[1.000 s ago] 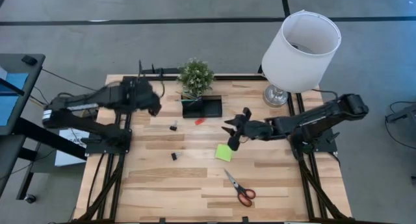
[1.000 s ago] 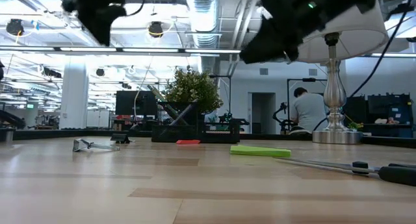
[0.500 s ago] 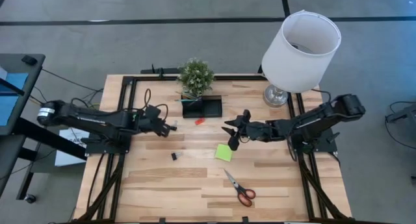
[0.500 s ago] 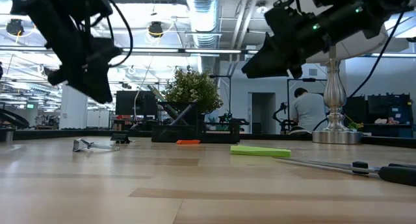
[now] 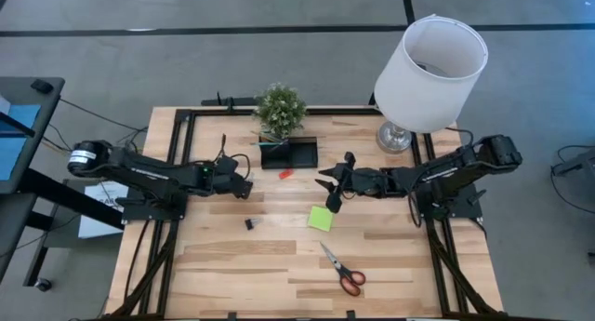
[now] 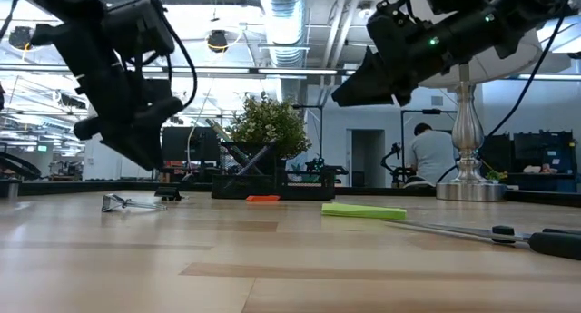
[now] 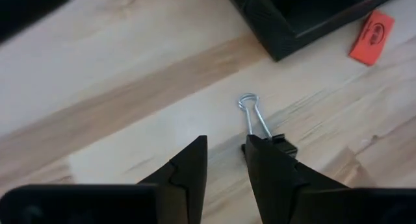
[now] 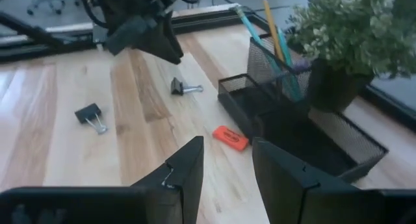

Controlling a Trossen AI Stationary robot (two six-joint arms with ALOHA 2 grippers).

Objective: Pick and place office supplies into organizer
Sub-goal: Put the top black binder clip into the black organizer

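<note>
My left gripper (image 7: 224,160) hangs low over the binder clip (image 7: 266,133) near the back-left part of the worktop (image 5: 232,265), just in front of the organizer's (image 5: 290,154) left corner. My fingers stand a little apart with nothing between them. The clip's black body lies just beside my one finger (image 7: 270,169), not centred in the gap.

That offset is my worry. If I come down as I am, that finger may land on the clip's body and skid it across the wood or flip it, instead of straddling it. Its wire handles are thin and springy, so a pinch on them alone could let it swing or slip out on the lift. The organizer wall sits close too, and a nudge might drive the clip against it.

The clip lies flat with its long axis running from body to wire loops. The loops point toward the organizer and the worktop's back edge, the body toward me.

My right gripper (image 5: 333,193) waits mid-worktop, above the lime-green sticky notes (image 5: 320,219), fingers parted and empty. The red eraser (image 8: 230,137) lies just in front of the organizer.
</note>
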